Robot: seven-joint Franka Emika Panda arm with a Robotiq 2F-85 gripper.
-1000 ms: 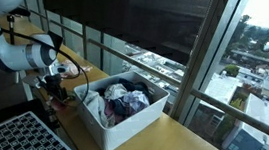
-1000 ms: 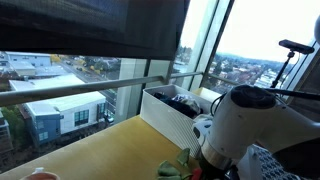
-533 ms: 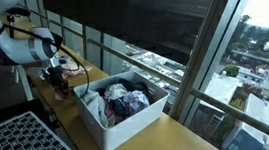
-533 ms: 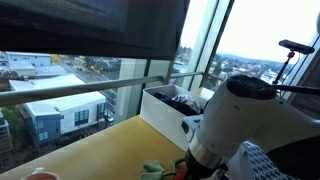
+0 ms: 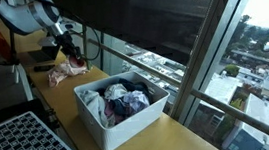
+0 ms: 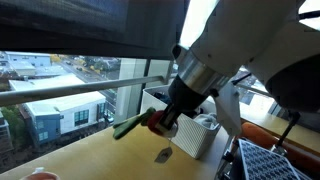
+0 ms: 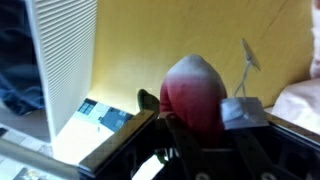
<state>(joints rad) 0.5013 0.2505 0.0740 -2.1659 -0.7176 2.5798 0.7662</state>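
My gripper point(image 7: 192, 122) is shut on a rounded red and pink toy point(image 7: 195, 92) with a green leafy end point(image 6: 128, 127). In both exterior views the gripper point(image 6: 166, 118) hangs in the air above the wooden table point(image 6: 90, 150), holding the toy point(image 6: 155, 122) clear of the surface. The gripper point(image 5: 70, 44) is high, left of and beyond a white bin point(image 5: 120, 127) full of clothes. In the wrist view the bin's ribbed wall point(image 7: 65, 60) is to the left.
A pinkish cloth point(image 5: 67, 72) lies on the table under the arm and shows at the wrist view's right edge point(image 7: 300, 105). A black grid tray point(image 5: 17, 148) sits near the bin. Window glass and a railing point(image 5: 122, 51) run along the table's far side.
The jaws closed on the red toy and the arm rose, lifting it off the table and away from the pinkish cloth.
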